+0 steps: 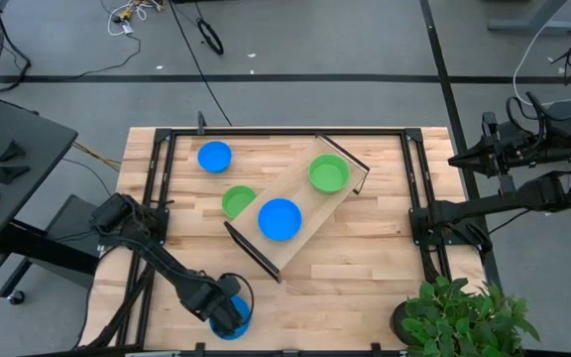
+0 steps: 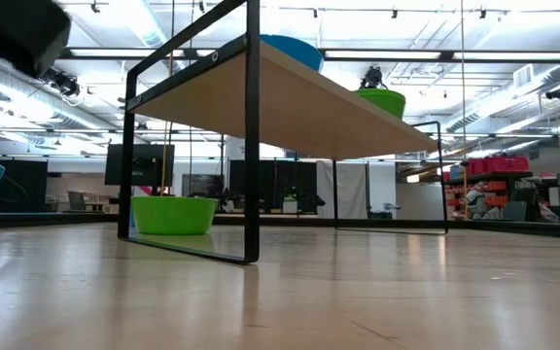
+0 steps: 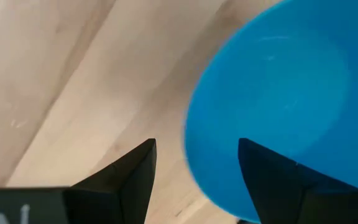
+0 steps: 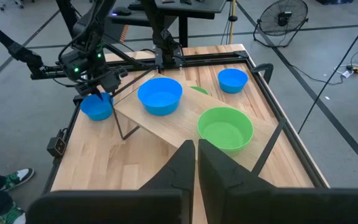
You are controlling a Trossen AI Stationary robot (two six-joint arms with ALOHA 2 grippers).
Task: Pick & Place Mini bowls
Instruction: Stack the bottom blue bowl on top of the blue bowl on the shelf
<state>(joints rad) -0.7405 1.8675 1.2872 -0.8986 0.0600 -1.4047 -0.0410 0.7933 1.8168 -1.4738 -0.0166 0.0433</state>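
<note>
Near-left blue bowl (image 1: 234, 315) mostly hidden under left gripper (image 1: 228, 315) in high view; cut off at frame edge in low view. Bowls small, round, shallow, glossy plastic. Second blue bowl (image 1: 280, 219) and green bowl (image 1: 328, 174) sitting on raised wooden tray (image 1: 305, 203); another green bowl (image 1: 237, 201) partly tucked under tray; third blue bowl (image 1: 214, 157) on table (image 1: 365, 258), far left. Left fingers (image 3: 272, 177) spread wide, straddling blue rim. Right gripper (image 4: 196, 163) off table at right, pressed closed, empty.

Three blue bowls (image 1: 214, 157) (image 1: 280, 219) (image 1: 234, 315), two green bowls (image 1: 328, 174) (image 1: 237, 202), one wooden tray (image 1: 300, 243), one potted plant (image 1: 459, 317)
</note>
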